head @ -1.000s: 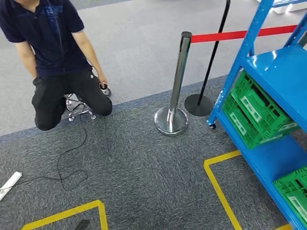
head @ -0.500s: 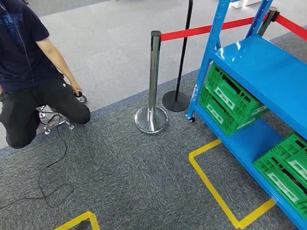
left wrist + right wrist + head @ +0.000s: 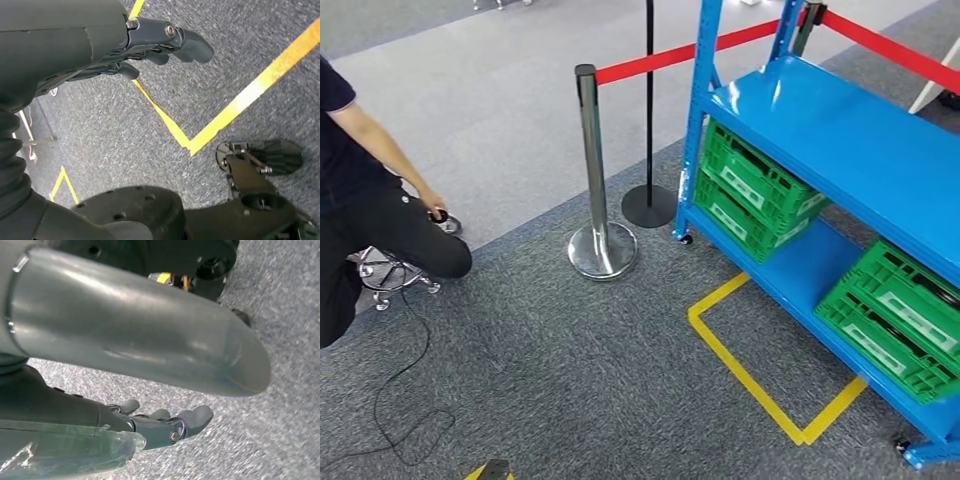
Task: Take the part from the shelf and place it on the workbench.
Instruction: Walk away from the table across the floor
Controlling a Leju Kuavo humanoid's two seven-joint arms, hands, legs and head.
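Observation:
A blue metal shelf (image 3: 841, 130) stands at the right of the head view. On its lower level sit green plastic crates: a stack of two (image 3: 754, 190) at the far end and another (image 3: 897, 320) further right. What lies inside the crates is hidden. My left hand (image 3: 162, 45) hangs over the grey carpet with its fingers stretched out and nothing in it. Beside my body hangs my right hand (image 3: 166, 425), its fingers likewise extended and holding nothing.
A chrome stanchion (image 3: 595, 180) with a red belt (image 3: 660, 58) and a black post base (image 3: 649, 205) stand left of the shelf. Yellow floor tape (image 3: 750, 370) marks a box before the shelf. A person (image 3: 373, 210) sits at far left beside a black cable (image 3: 403, 400).
The whole picture has shifted left, so the camera has turned right. The shelf and its crates now take more of the view, and the person has slid to the left edge.

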